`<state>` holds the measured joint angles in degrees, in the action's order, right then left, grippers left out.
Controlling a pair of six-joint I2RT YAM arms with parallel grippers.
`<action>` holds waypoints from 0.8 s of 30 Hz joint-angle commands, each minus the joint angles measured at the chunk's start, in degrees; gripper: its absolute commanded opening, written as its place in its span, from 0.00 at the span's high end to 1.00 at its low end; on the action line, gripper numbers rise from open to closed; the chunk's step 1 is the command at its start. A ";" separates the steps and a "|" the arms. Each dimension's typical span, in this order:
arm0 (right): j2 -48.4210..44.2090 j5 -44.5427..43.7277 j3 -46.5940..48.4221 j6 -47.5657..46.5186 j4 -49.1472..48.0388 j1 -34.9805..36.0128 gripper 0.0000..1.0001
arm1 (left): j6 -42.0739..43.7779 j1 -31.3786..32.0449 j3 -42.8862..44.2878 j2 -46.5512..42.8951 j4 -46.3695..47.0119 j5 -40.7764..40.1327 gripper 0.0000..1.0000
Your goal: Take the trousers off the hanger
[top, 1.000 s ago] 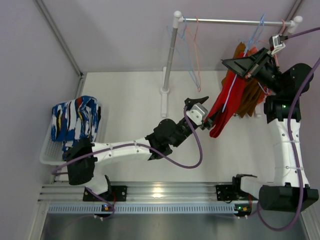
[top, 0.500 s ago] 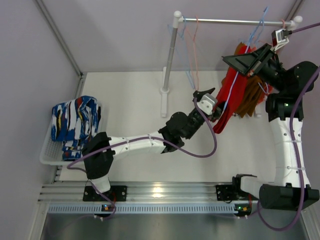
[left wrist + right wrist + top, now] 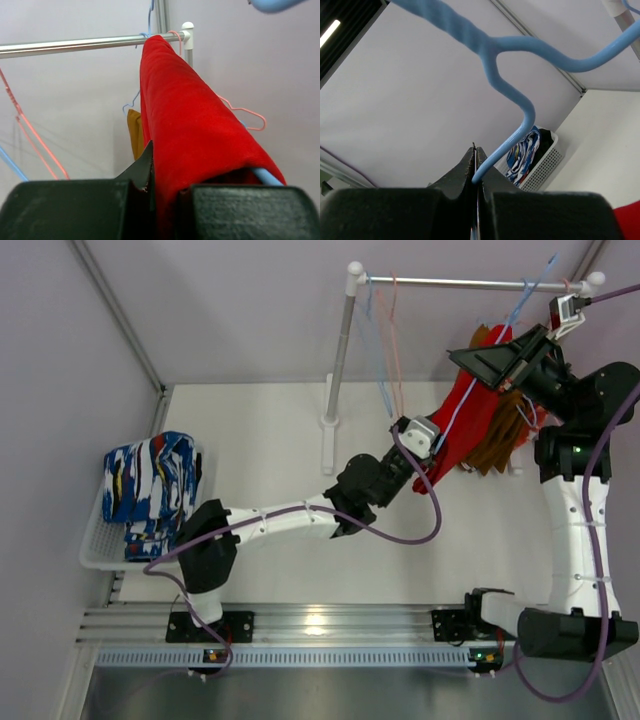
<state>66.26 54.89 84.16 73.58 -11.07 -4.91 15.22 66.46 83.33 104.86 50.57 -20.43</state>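
Red trousers (image 3: 190, 135), one pair, pinched in left end effector (image 3: 165, 192); right end effector (image 3: 476, 165) clamps one hanger (image 3: 467, 31).

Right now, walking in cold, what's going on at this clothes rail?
The right claw is shut on a blue hanger with red trousers draped over it. The left claw grips them near the fold. They are not yet off the hanger. Patterned trousers lie in the white basket.

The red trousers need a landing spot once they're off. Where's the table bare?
Bare: between the basket and the rack post; the near strip between the left arm and right arm. Crowded: far right, around the red trousers, blue hanger and brown garment.
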 commanded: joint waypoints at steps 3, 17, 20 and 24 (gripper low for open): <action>-1.48 0.04 2.68 0.42 -6.69 -3.78 1.00 | 1.56 -0.71 -4.13 -8.24 3.05 -0.67 1.00; 0.54 2.41 -7.26 -8.78 2.79 -16.71 1.00 | 5.52 -0.71 -10.21 -22.59 -4.69 6.54 1.00; 0.54 1.80 -6.91 -14.66 8.32 -16.63 1.00 | 6.75 -0.71 -8.71 -22.24 -3.99 7.68 1.00; 0.36 0.92 -5.94 -24.52 19.03 -16.54 1.00 | 8.07 -0.71 -4.68 -20.14 -3.46 9.00 1.00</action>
<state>66.28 62.87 75.85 63.79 2.04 -18.20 21.65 65.69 71.70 89.06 34.52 -13.89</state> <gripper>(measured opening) 0.003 0.147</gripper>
